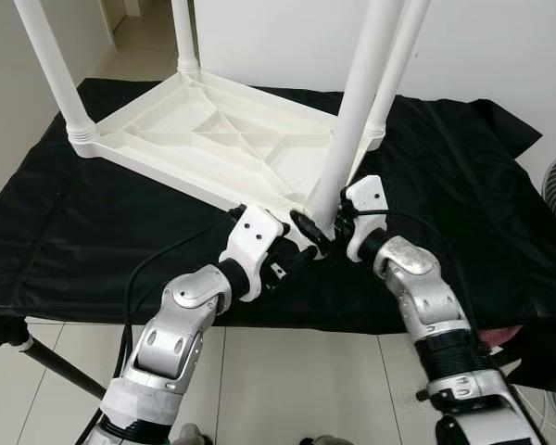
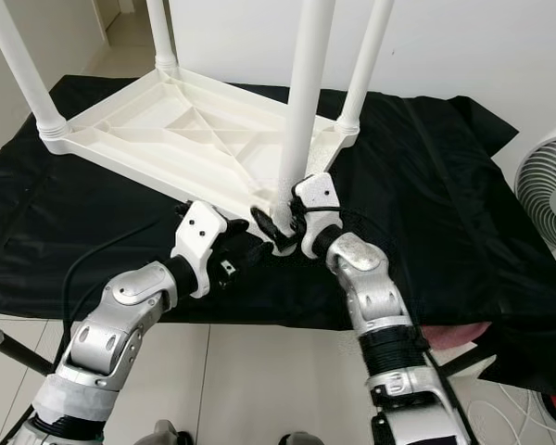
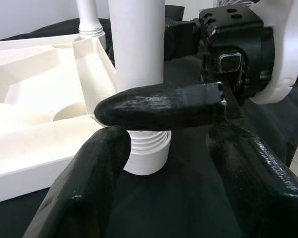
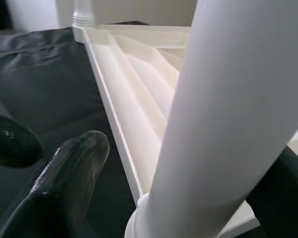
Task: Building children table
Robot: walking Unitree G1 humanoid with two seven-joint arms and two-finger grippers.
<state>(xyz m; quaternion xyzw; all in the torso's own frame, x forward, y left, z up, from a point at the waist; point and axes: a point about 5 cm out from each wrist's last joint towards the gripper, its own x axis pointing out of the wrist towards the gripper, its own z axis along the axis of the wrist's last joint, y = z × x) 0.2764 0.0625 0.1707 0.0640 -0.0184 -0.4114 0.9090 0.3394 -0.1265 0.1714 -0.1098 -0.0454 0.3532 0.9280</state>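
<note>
My left gripper (image 1: 298, 243) reaches in low at the near corner of the upside-down white table top (image 1: 195, 130), which lies on the black cloth (image 1: 102, 232) in front of me. Its fingers (image 3: 89, 183) are spread wide and hold nothing; the threaded foot of the near leg (image 1: 357, 116) stands just beyond their tips, where it meets the corner socket. Across that gap one finger of my other gripper crosses in front of the leg, just above the threads.

The leg stands upright in the corner nearest me, between my two grippers. Three more legs stand in the other corners, further off.

My right gripper (image 2: 283, 225) comes in from the other side, its fingers (image 4: 64, 178) set either side of the leg's base. They stand open around it, though from my wrist the far finger is mostly hidden behind the leg.

Well off to my right stands a fan (image 2: 549, 190).
</note>
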